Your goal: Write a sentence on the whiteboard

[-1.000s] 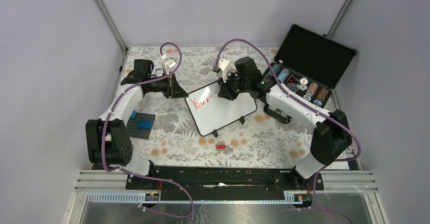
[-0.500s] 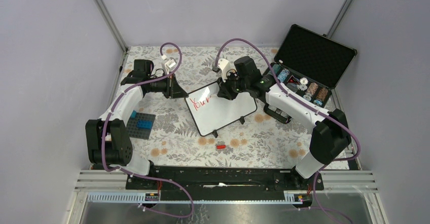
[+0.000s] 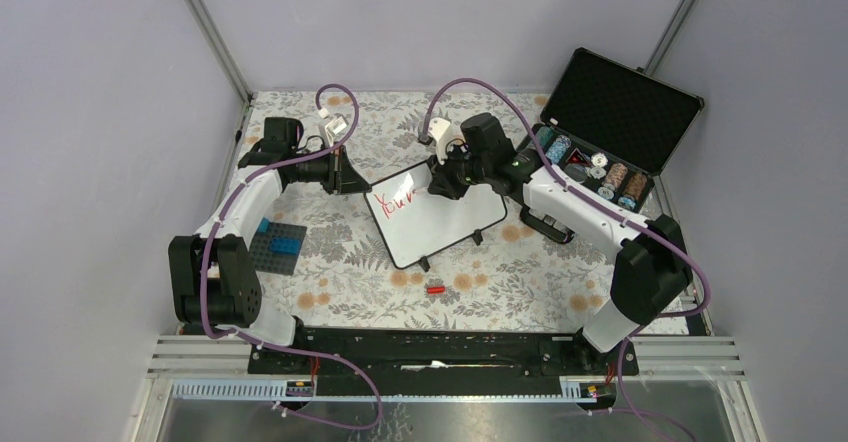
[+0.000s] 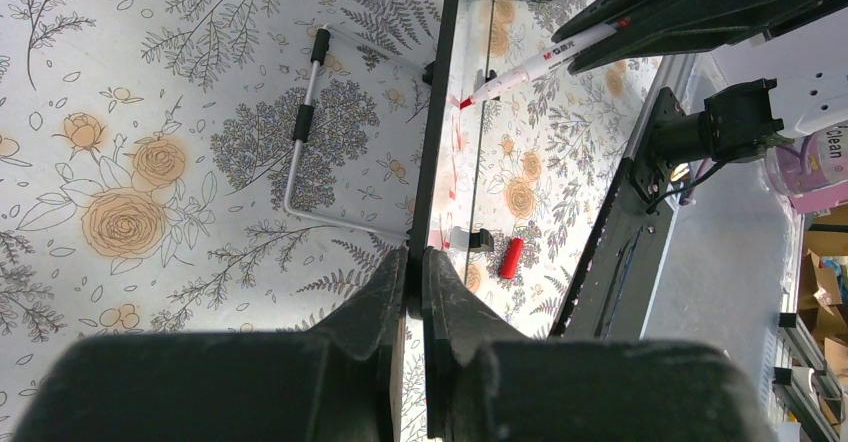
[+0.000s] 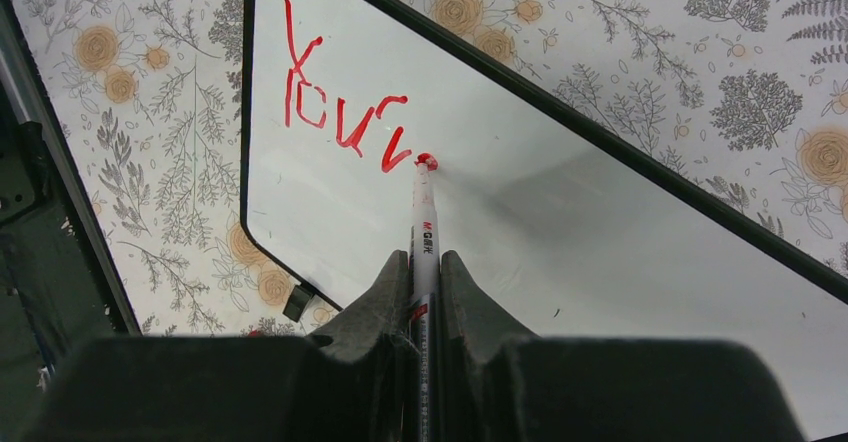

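**Both hands on the whiteboard, marker tip down**

Nearest the arm bases, a small red plastic cap [image 3: 435, 288] lies on the floral-patterned surface [image 3: 350, 282], just in front of the whiteboard's near edge. To the whiteboard's left and slightly nearer than its centre sits a flat dark building-brick plate with blue bricks [image 3: 278, 242], well apart from it.

The small white rectangular whiteboard with a thin black rim [image 3: 435, 212] lies at the middle of the surface, turned at a slant. The left hand [image 4: 413, 262] is clamped shut on its rim at the far left corner, one finger on each side of the thin edge.

The right hand [image 5: 425, 272] reaches in over the whiteboard's far edge and is closed tight on a white-barrelled marker with a red tip [image 5: 423, 222]. The tip touches the white face just past the last red stroke.

The red handwritten sentence [image 5: 340, 112] sits in the whiteboard's far left part, in one slanted line. Only its start is there: "You" and a few further strokes. The rest of the whiteboard is unmarked.

Farthest off, beyond the whiteboard to its right, an open black hinged case with a foam-lined lid [image 3: 610, 122] stands with a row of small round items inside.
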